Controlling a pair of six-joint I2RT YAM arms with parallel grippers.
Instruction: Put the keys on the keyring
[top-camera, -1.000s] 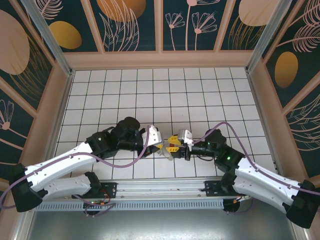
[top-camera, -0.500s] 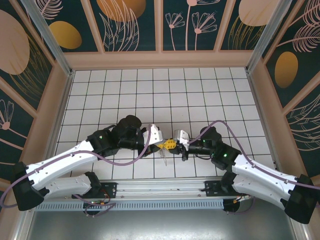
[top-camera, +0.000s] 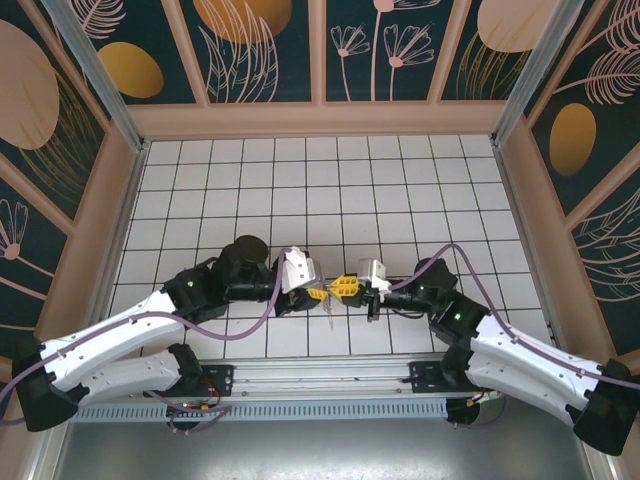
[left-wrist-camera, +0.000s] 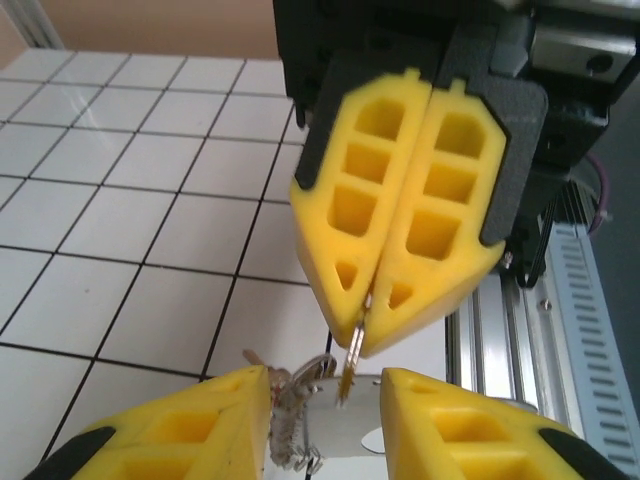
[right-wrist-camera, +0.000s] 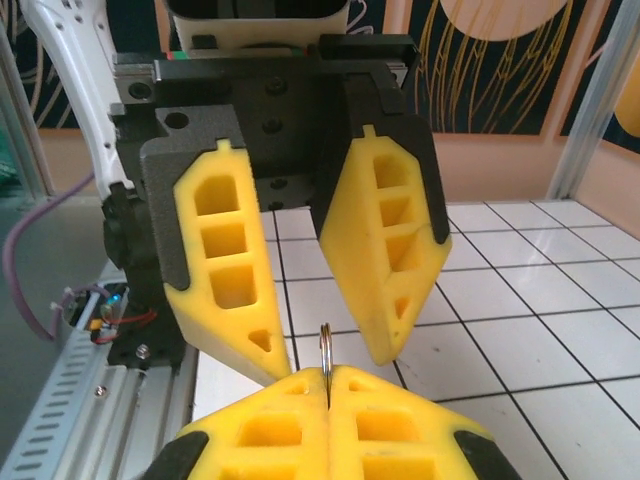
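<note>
Metal keyring (right-wrist-camera: 325, 358) pinched in right tool (right-wrist-camera: 328, 378), left tool (left-wrist-camera: 325, 390) parted around it

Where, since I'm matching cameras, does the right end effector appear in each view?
Top external: right end effector, just below centre.
Left wrist: right end effector, centre, tips down.
Right wrist: right end effector, bottom edge, pinching a metal ring.
Shared landmark: the white tiled table.

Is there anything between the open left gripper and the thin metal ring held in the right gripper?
Nothing visible stands between them. The thin metal ring sticks out of the shut right gripper toward the open left gripper; a wire tangle sits aside, by one finger.
</note>
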